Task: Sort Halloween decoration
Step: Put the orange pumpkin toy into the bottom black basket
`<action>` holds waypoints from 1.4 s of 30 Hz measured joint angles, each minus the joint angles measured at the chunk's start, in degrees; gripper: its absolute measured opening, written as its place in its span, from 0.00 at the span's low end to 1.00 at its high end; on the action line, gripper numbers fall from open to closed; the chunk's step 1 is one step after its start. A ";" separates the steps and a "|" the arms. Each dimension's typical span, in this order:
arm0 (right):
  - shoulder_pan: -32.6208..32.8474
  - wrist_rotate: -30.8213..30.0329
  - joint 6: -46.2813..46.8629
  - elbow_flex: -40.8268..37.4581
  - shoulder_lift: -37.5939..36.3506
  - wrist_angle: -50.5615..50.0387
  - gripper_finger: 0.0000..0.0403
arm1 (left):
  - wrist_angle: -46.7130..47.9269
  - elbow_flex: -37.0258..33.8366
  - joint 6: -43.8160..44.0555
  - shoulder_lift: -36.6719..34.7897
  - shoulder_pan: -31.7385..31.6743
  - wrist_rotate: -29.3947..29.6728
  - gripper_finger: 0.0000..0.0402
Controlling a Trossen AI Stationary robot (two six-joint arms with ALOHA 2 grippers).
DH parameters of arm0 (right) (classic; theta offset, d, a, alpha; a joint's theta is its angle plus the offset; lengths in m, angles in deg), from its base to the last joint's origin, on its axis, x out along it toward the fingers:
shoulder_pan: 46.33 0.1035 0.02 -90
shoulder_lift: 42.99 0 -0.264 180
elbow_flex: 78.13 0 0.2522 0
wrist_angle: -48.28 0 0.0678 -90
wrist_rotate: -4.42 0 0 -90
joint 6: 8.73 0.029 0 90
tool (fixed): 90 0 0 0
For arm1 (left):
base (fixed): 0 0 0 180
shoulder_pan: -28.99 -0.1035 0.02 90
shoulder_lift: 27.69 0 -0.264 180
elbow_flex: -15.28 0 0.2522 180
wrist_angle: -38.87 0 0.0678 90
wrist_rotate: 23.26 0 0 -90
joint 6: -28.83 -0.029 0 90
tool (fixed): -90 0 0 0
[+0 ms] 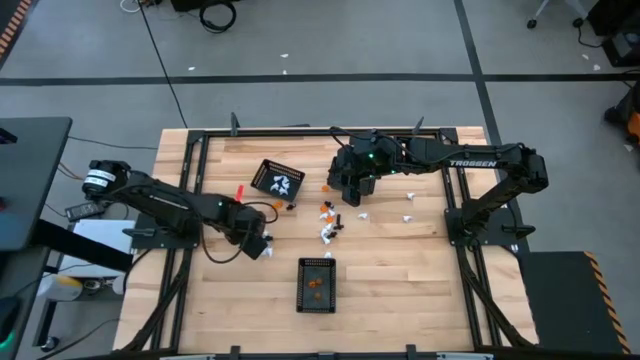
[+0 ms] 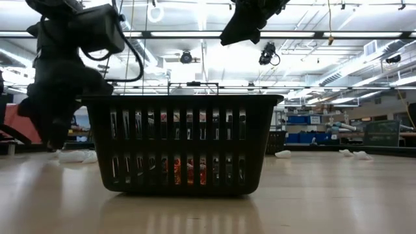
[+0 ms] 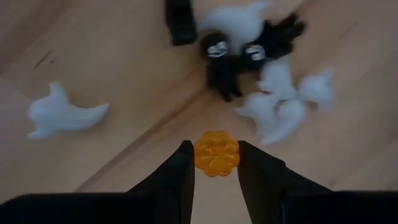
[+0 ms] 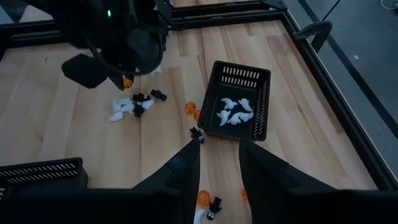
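1. Pumpkin point(image 3: 216, 154), a tiny orange trinket, sits pinched between the two fingers of the left gripper point(image 3: 216, 152). The jaws are closed on its sides.
2. Left gripper point(image 1: 255, 240) hangs off the ghost basket point(image 1: 278, 180) on its left-arm side, near it but apart. That black mesh basket lies skewed on the wooden table point(image 1: 400, 280) and holds white ghosts point(image 4: 233, 112).
3. Directly below the held pumpkin is a small heap of white ghosts point(image 3: 283, 99) and black figures point(image 3: 219, 59) on the wood. One white ghost point(image 3: 62, 112) lies apart from the heap.
4. In the right wrist view this heap point(image 4: 132, 106) lies to the left of the ghost basket point(image 4: 239, 102), under the left gripper point(image 4: 124, 76), which shows an orange spot at its tip.
5. Right gripper point(image 4: 219, 149) hovers above the table on the other side of the ghost basket. Its jaws are apart with nothing between them, and its fingertips frame the near edge of that basket.
6. Loose orange and black trinkets point(image 4: 193, 112) lie just outside the ghost basket's near corner. More trinkets point(image 1: 328, 225) sit between that basket and the right arm's base, and a few white ones point(image 1: 408, 207) lie farther out.
7. A second mesh basket point(image 1: 316, 285), well apart from the ghost basket, holds orange pieces. In the low view it fills the middle point(image 2: 182, 143).
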 joint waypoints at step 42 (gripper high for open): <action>5.70 -13.74 25.03 -4.06 0.02 2.80 0.29 | -33.68 25.16 -18.47 29.31 7.37 -9.71 0.28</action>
